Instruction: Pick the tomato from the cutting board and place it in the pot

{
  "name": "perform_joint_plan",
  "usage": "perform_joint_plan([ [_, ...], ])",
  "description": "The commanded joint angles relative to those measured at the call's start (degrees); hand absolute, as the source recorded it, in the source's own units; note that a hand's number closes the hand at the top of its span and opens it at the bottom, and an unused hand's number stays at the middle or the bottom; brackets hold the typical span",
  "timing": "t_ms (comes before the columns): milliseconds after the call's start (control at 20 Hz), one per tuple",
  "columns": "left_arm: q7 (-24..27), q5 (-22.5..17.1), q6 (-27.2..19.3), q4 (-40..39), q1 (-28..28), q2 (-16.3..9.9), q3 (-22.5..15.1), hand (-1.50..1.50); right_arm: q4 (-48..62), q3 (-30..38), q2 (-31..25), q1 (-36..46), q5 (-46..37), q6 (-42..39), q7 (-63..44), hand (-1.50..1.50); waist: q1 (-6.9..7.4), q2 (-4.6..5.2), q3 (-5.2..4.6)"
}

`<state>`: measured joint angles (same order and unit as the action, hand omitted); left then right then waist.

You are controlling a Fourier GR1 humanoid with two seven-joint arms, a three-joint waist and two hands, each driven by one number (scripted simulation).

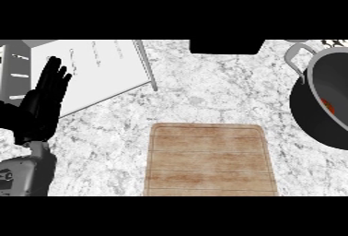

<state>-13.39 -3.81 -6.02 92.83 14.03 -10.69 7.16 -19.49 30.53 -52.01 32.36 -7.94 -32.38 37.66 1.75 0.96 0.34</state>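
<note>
Tomato (328, 105), seemingly, in pot (314, 76); no readable writing.

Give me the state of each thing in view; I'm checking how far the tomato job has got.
cutting board: flat on the counter, nothing on it.
pot: uncovered at the right edge, something red inside.
tomato: only a red patch shows inside the pot.
left hand: open, fingers up, resting at the left edge.
right hand: not in view.
</note>
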Motion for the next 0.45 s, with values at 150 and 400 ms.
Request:
perform_joint_plan([
  [150, -0.2, 0.1, 0.2, 1.2, -0.6, 0.9, -1.2, 0.00, 2.3, 0.0, -4.1, -0.8, 0.7, -9.2, 7.1, -1.50, 0.66, 0.13, 0.21],
  [400, 0.5, 0.6, 0.4, -0.4, -1.0, 0.1, -0.6, 0.00, 2.4, -0.8, -3.7, -2.4, 1.0, -9.6, 8.4, -1.50, 0.36, 0.30, 0.22],
])
